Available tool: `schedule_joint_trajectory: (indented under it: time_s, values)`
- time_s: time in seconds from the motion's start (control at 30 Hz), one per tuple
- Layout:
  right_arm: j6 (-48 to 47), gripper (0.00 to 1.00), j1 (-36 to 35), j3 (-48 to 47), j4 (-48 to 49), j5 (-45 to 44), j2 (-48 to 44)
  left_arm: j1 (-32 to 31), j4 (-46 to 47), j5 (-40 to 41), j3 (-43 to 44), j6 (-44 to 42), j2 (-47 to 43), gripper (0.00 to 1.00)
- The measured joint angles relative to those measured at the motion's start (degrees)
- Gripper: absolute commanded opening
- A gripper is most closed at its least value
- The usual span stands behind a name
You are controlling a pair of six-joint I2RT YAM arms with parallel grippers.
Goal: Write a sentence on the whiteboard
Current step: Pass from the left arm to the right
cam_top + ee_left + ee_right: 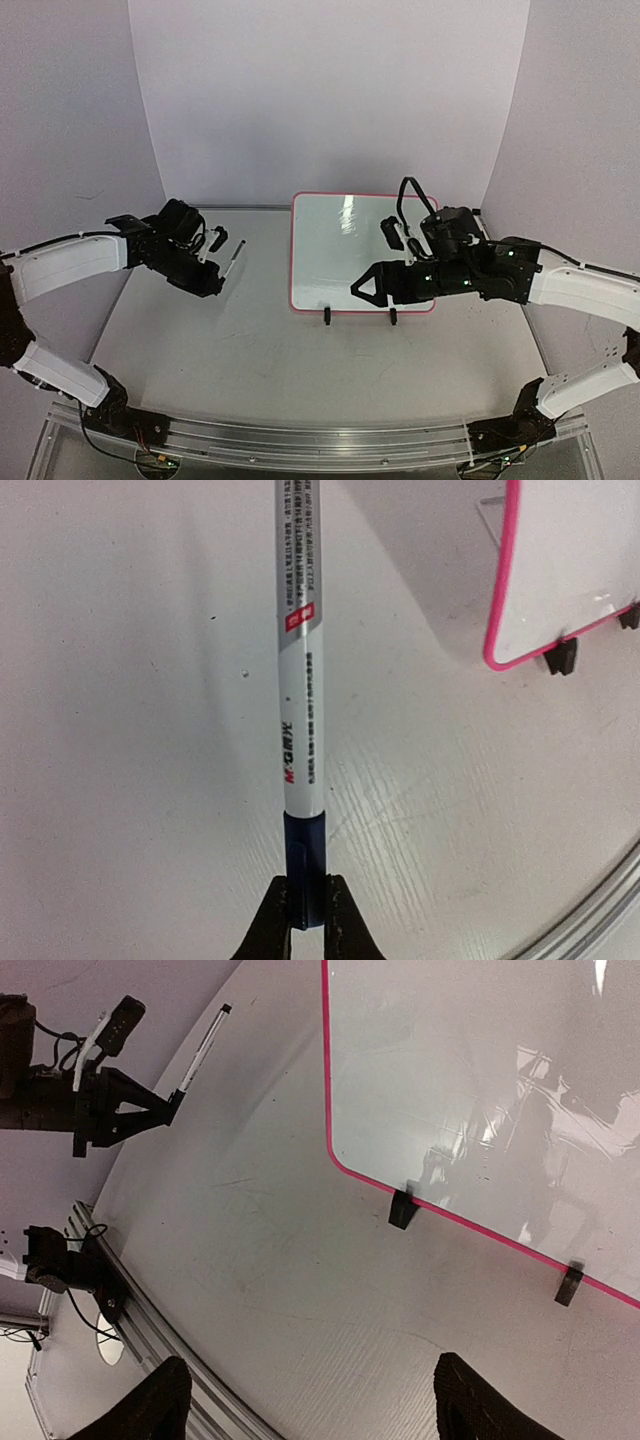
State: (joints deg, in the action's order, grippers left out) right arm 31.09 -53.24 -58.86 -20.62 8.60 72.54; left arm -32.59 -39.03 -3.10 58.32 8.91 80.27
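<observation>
The whiteboard [350, 240] with its pink-red rim stands tilted on two black clip feet [327, 317] at the table's middle. Its face shows only reflections; no sentence is visible on it. It also shows in the left wrist view [570, 570] and the right wrist view [480, 1080]. My left gripper [218, 276] is left of the board, shut on the blue end of a white marker [300, 650] that points away from the fingers [305, 910]. My right gripper [366, 289] is open and empty, in front of the lower middle and right part of the board's face.
A metal rail [320, 440] runs along the table's near edge and shows in the right wrist view [130, 1300]. White backdrop walls close the back and sides. The left arm with the marker [203, 1048] is visible from the right wrist.
</observation>
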Motion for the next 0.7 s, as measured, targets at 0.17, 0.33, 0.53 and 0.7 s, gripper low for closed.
schedule_joint_trajectory:
  time_s: [0.17, 0.33, 0.53, 0.7]
  values:
    - [-1.0, 0.87, 0.4, -4.5, 0.0, 10.2, 1.9, -0.7, -0.8, -11.4, -3.3, -3.1, -13.3, 0.00]
    - [-2.5, 0.91, 0.7, -11.5, 0.3, 21.1, 8.1, -3.2, -2.4, -21.0, -3.5, -5.2, -17.9, 0.00]
    - [-3.6, 0.96, 1.9, -15.4, 0.4, 30.7, 14.0, -9.8, -7.3, -26.8, 0.1, -8.7, -15.3, 0.00]
    - [-4.1, 0.95, 2.7, -16.9, 0.5, 37.5, 18.4, -13.9, -11.5, -28.9, 5.4, -12.0, -11.4, 0.00]
